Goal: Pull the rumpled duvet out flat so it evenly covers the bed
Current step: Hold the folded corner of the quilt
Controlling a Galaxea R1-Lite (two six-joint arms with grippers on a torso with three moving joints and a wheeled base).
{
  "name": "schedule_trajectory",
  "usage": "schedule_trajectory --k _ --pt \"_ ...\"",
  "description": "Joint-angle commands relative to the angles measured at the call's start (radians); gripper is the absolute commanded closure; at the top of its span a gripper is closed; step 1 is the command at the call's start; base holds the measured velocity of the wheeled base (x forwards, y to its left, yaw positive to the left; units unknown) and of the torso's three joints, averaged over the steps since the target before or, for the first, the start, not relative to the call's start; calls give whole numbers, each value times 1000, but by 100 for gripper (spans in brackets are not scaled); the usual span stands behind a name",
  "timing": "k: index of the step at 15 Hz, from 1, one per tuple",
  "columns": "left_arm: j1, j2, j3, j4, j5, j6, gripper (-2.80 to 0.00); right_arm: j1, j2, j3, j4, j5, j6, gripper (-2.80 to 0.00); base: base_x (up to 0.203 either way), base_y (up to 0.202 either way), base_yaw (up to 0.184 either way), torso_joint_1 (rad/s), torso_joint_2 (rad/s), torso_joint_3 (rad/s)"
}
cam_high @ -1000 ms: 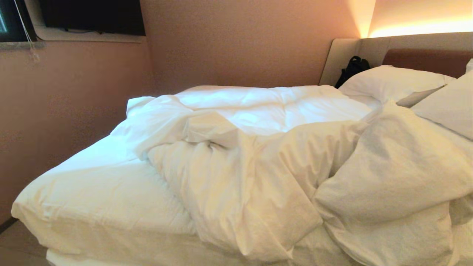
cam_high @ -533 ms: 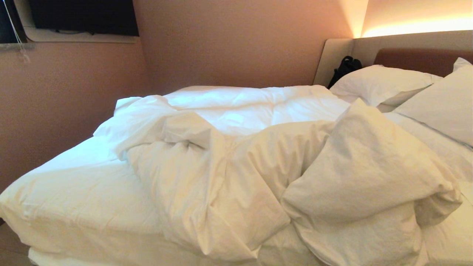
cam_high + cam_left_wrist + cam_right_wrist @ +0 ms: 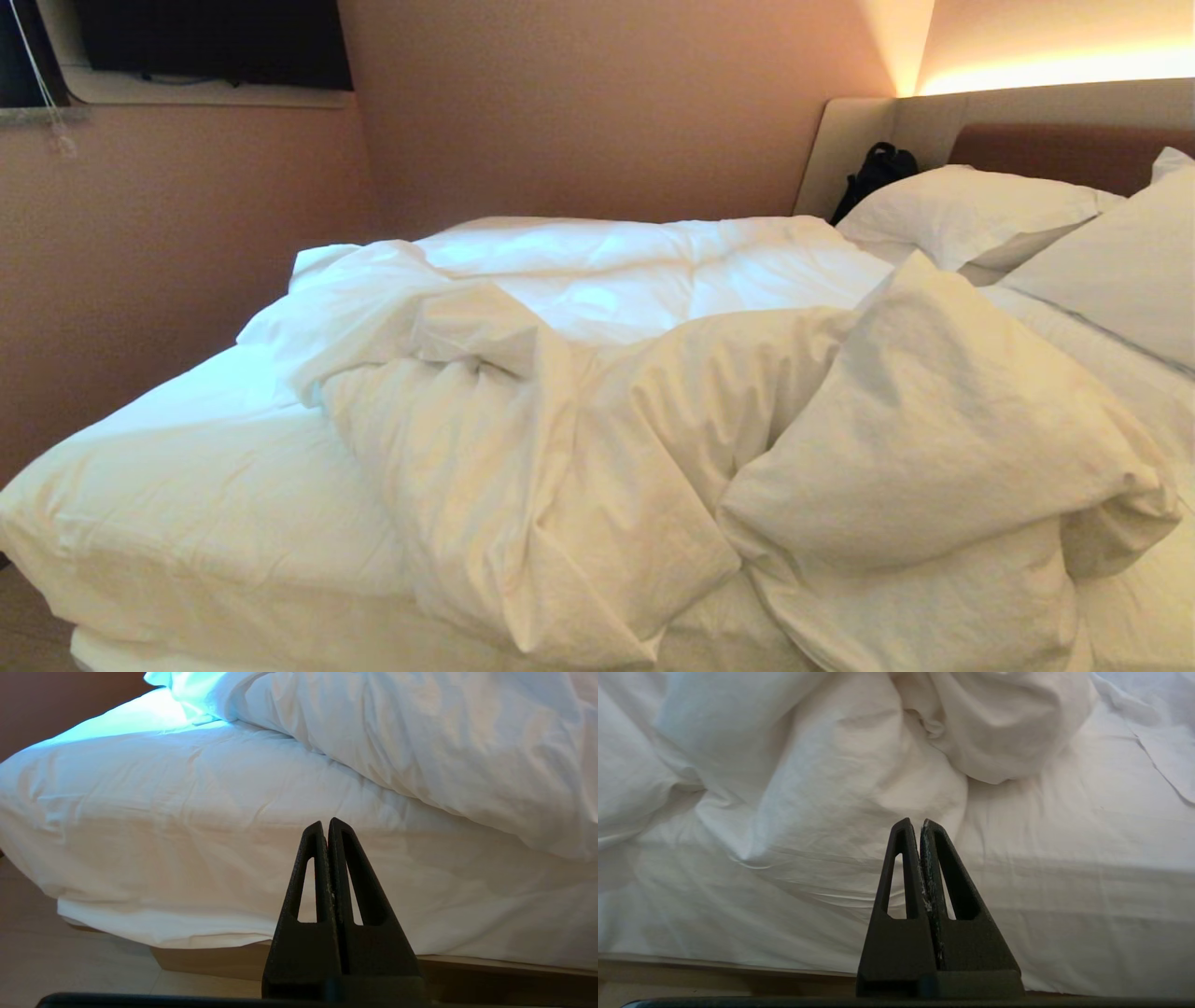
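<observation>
One duvet (image 3: 653,392), white and puffy, lies bunched across the middle of the bed (image 3: 168,523), its long run going from about 10 o'clock at the far wall side toward 4 o'clock at the near edge in the head view. A thick fold stands up at 3 to 4 o'clock, and another flap spills over the near side of the mattress at 6 o'clock. Toward 8 and 9 o'clock the white sheet (image 3: 187,467) lies bare out to the foot corner, with a strip of floor (image 3: 70,961) showing below it in the left wrist view. At 1 to 2 o'clock two white pillows (image 3: 962,210) lean by the padded headboard (image 3: 1064,154), and a black bag (image 3: 873,177) sits in the corner beside them. A pinkish wall (image 3: 597,103) runs close along the far side, with a dark TV (image 3: 205,42) at 11 o'clock. The left gripper (image 3: 326,823) has its fingers pressed together, holding nothing, facing the mattress side apart from it. The right gripper (image 3: 920,823) is likewise closed and empty, facing the hanging duvet fold.
</observation>
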Motion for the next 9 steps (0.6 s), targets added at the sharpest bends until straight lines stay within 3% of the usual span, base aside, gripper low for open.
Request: schedule_trajectory --k 1,9 --pt "1 -1 1 0 0 0 0 1 0 0 0 0 0 0 0 0 0 0 0 0" --pt "1 0 1 0 0 0 0 1 0 0 1 -1 1 0 0 0 0 0 0 0"
